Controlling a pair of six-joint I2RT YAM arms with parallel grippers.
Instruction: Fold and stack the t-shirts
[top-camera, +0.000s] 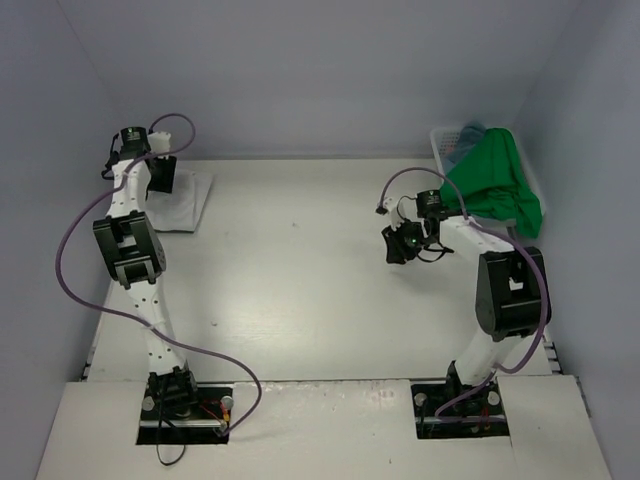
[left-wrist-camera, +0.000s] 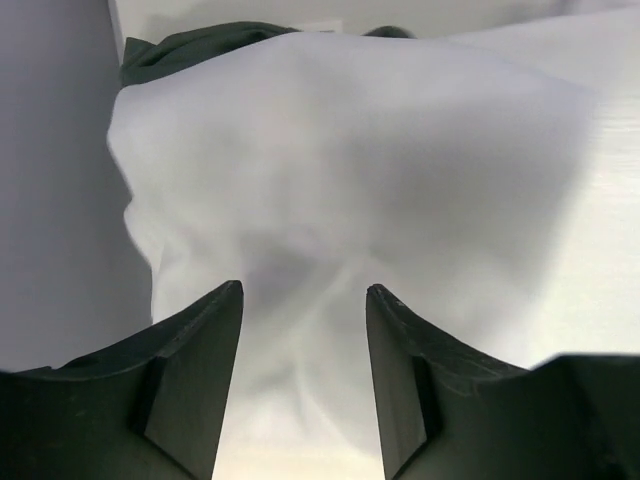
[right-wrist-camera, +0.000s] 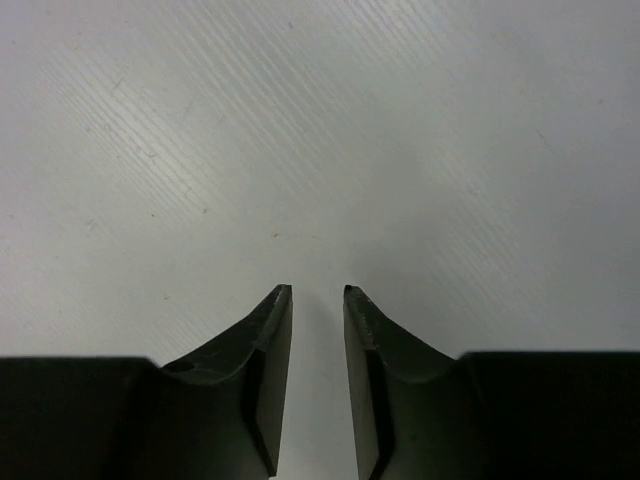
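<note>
A folded white t-shirt (top-camera: 187, 203) lies at the far left of the table. In the left wrist view the white t-shirt (left-wrist-camera: 340, 170) fills the frame, and a dark grey-green t-shirt (left-wrist-camera: 200, 42) peeks out beneath its far edge. My left gripper (top-camera: 160, 183) (left-wrist-camera: 303, 292) hovers over the white cloth, open, with nothing between its fingers. A bright green t-shirt (top-camera: 495, 182) hangs over the basket at the far right, with a bit of teal-blue t-shirt (top-camera: 472, 131) behind it. My right gripper (top-camera: 399, 245) (right-wrist-camera: 318, 291) is above bare table, left of the green shirt, narrowly open and empty.
The white lattice basket (top-camera: 443, 146) stands in the far right corner against the wall. Grey walls close in the table on the left, back and right. Purple cables loop off both arms.
</note>
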